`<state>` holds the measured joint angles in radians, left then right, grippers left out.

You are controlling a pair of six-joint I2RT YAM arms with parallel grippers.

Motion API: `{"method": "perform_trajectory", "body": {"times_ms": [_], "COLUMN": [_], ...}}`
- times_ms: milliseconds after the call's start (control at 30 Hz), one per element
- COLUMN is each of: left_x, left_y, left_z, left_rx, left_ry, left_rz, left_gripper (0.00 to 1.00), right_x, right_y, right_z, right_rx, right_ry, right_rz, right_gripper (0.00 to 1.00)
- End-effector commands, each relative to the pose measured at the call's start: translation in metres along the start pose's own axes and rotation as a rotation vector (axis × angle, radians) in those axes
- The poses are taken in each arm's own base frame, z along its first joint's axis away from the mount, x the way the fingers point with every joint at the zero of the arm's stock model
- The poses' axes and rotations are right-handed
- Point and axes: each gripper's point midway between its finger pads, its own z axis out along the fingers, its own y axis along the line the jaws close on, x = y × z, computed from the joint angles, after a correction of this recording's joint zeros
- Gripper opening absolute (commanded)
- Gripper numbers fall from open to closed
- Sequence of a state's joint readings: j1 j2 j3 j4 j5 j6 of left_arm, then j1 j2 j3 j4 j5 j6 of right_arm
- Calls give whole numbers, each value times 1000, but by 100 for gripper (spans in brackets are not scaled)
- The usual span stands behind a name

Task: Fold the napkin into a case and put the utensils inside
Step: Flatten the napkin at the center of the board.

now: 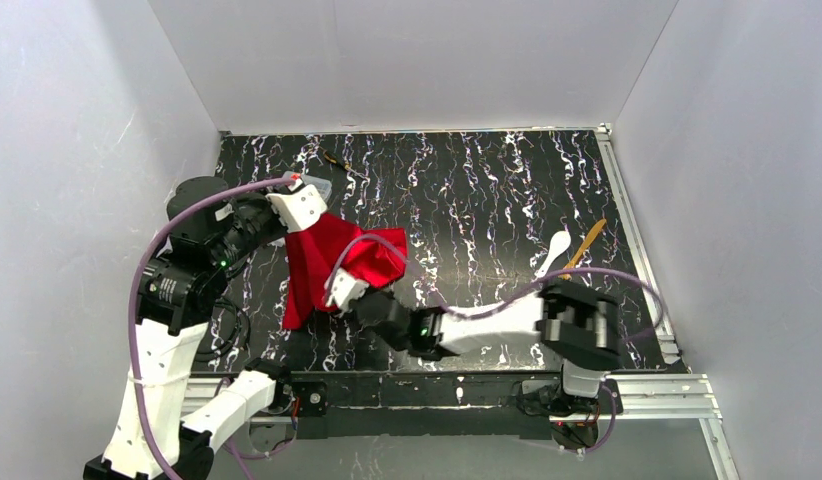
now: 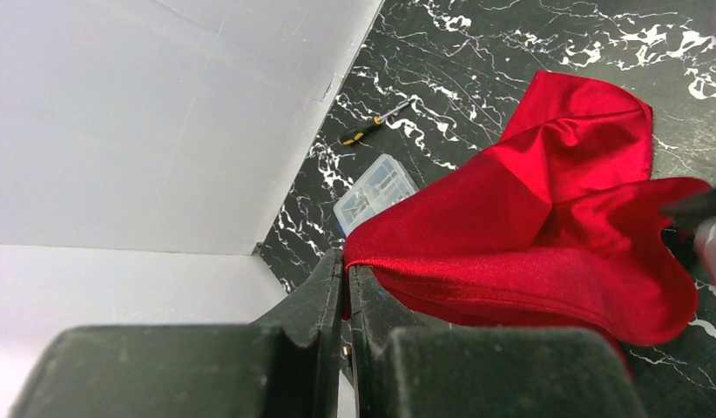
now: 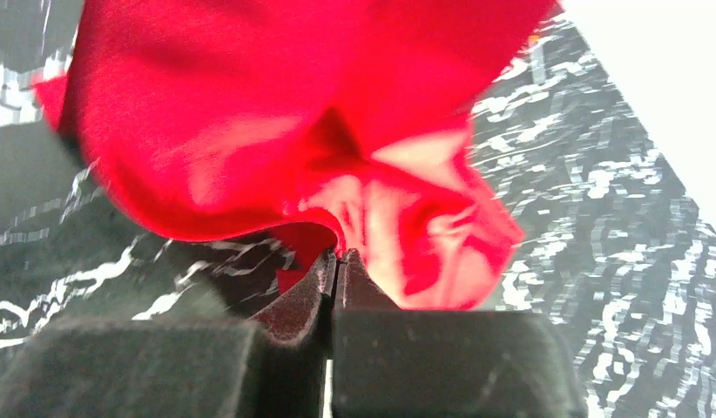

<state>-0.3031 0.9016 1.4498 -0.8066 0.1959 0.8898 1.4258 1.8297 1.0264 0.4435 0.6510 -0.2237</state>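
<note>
The red napkin [image 1: 337, 262] hangs bunched and lifted between both arms at the table's left middle. My left gripper [image 1: 309, 215] is shut on its far-left corner; in the left wrist view the cloth [image 2: 546, 226] runs out from the closed jaws [image 2: 347, 266]. My right gripper [image 1: 339, 297] is shut on a near edge of the napkin; in the right wrist view the cloth [image 3: 276, 113] spreads above the closed jaws [image 3: 339, 255]. The white spoon [image 1: 553, 252] and the yellow-gold utensil [image 1: 585, 246] lie side by side at the right. No folded case shows.
A black-and-yellow tool [image 1: 338, 161] lies near the back wall and also shows in the left wrist view [image 2: 368, 129]. A clear plastic compartment box [image 2: 374, 192] sits beside the left wall. White walls enclose the black marbled table [image 1: 487, 190].
</note>
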Motion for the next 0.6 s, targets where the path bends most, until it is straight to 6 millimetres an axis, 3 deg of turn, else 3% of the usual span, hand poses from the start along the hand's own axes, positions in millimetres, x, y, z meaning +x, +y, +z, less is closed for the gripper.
{"method": "perform_trajectory", "body": {"times_ms": [0,100,300,567], "left_x": [-6,-17,-39,-60], "left_y": [9,15,14,54], "left_z": [-5,-9,-16,-30], "left_rx": [-42,-52,-35,-239], "left_ry": [-19,-51,-144,-239], "left_rz": [14,-21,-57,-145], "left_gripper": [0,0,0,0], "right_x": [-69,-92,-150,-192], "right_y": [-84,-124,-208,-278], "right_z": [-43,-76,-167,-246], "right_rx": [126,161,282,393], "right_ry": [-140,-167,-288,-351], "right_rz": [171,189,214,258], "right_gripper": [1,1,1,1]}}
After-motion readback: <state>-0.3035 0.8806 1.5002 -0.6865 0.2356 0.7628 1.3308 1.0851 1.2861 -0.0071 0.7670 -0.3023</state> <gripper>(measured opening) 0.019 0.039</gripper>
